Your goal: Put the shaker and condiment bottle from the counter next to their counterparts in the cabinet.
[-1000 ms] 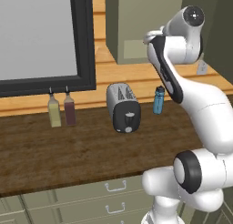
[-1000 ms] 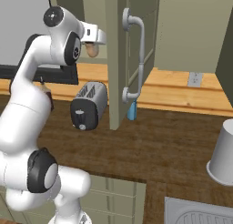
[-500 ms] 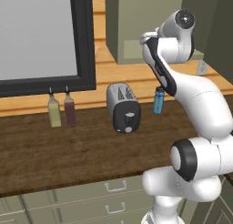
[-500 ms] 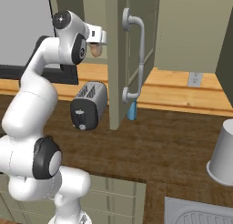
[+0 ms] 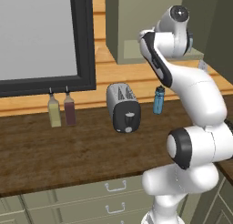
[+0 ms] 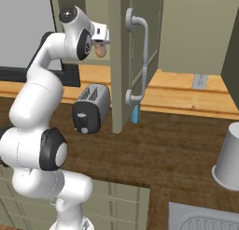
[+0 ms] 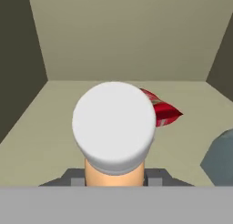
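Note:
My gripper is shut on the condiment bottle, a tan-orange bottle whose white cap faces the hand camera. The right base view shows the bottle hanging under the gripper, just left of the open olive door of the cabinet. Ahead lies the pale shelf. A flat glossy red condiment item lies on it, partly hidden behind the cap. The side of a grey-blue shaker shows at the right edge of the hand view.
On the counter stand a toaster, a taller blue bottle, a yellow bottle and a dark-red bottle below the window. The door carries a long metal handle. A grey pot and a sink are at the right.
The arm has swung a little toward the cabinet opening, carrying the bottle with it. The grip has not changed.

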